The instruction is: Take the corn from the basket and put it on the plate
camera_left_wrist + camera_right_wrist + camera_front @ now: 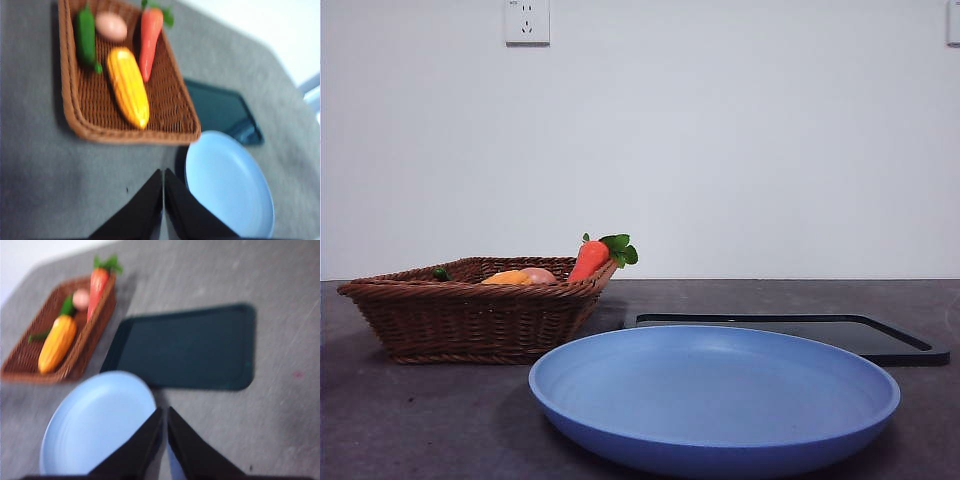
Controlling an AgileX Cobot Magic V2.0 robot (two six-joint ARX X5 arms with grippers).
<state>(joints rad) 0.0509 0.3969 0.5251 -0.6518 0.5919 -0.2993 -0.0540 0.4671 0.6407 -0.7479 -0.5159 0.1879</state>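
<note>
The corn [128, 87], a long yellow cob, lies inside the brown wicker basket [68, 95]; in the front view only its top [507, 277] peeks over the basket rim [470, 293], and it also shows in the right wrist view [56, 343]. The light-blue plate [714, 400] sits in front, empty, to the right of the basket [20, 360]. My left gripper [163, 172] hovers shut above the table between basket and plate [227, 182]. My right gripper [164, 412] is shut above the plate's edge [95, 422]. Neither arm shows in the front view.
A carrot [590, 258] with green leaves leans on the basket's right rim, beside a peach-coloured egg-like thing [111, 26] and a green vegetable [86, 36]. A flat black tray [790, 332] lies behind the plate. A wall rises behind the table.
</note>
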